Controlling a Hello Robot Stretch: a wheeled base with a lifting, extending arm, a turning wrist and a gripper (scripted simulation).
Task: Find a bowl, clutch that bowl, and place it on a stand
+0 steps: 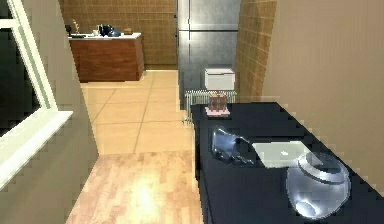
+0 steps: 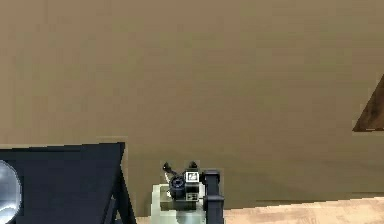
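Worktop: long dark flat worktop [image 1: 245, 195], forward view's right.
Bowl: clear round glass bowl [image 1: 318, 185] standing on worktop.
Gripper: gripper [image 2: 178, 172] near worktop's edge; grasp cannot be told.

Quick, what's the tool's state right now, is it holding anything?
Tool: open or closed cannot be told; it holds nothing, only bare wall behind its fingers.

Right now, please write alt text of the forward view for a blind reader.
A round clear glass bowl stands on the near end of a long black table at the view's right, behind it a flat white laptop. Beyond, tan floor tiles lead to a tall steel refrigerator.
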